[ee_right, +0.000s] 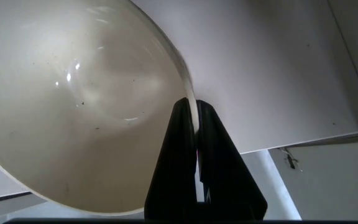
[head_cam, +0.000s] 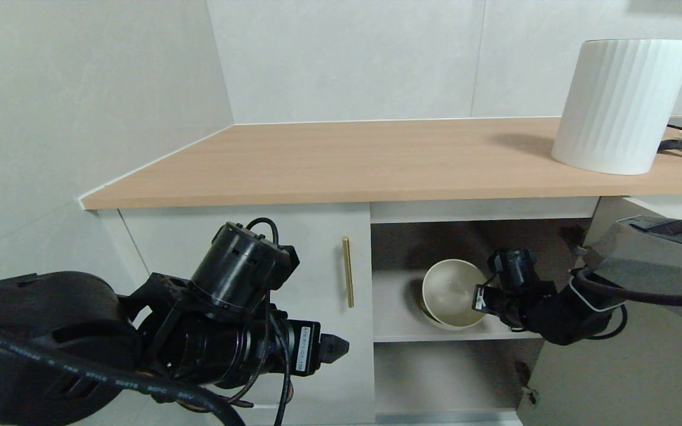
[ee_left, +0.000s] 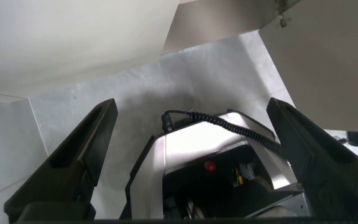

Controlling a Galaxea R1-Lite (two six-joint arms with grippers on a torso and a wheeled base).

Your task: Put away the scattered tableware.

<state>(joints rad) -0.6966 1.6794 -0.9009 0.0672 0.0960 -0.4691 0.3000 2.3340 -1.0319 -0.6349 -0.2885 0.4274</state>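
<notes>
Left gripper (head_cam: 335, 348) by shut cabinet door (head_cam: 317, 236), jaws apart | right gripper (head_cam: 478, 299) jaws clamped on cream bowl (head_cam: 450, 293) rim, bowl tilted inside cabinet at shelf (head_cam: 400, 324) | risk: thin rim grip slips; released tilted, bowl may roll out.

We see a glossy, smooth cream bowl (head_cam: 450, 293) that looks ceramic, a matt wood-grain surface (head_cam: 329, 160), a matt white ribbed pot (head_cam: 619, 106), a smooth matt door (head_cam: 317, 236) with a shiny brass-like metal handle (head_cam: 347, 272), and a matt black right end effector (ee_right: 194, 117).
</notes>
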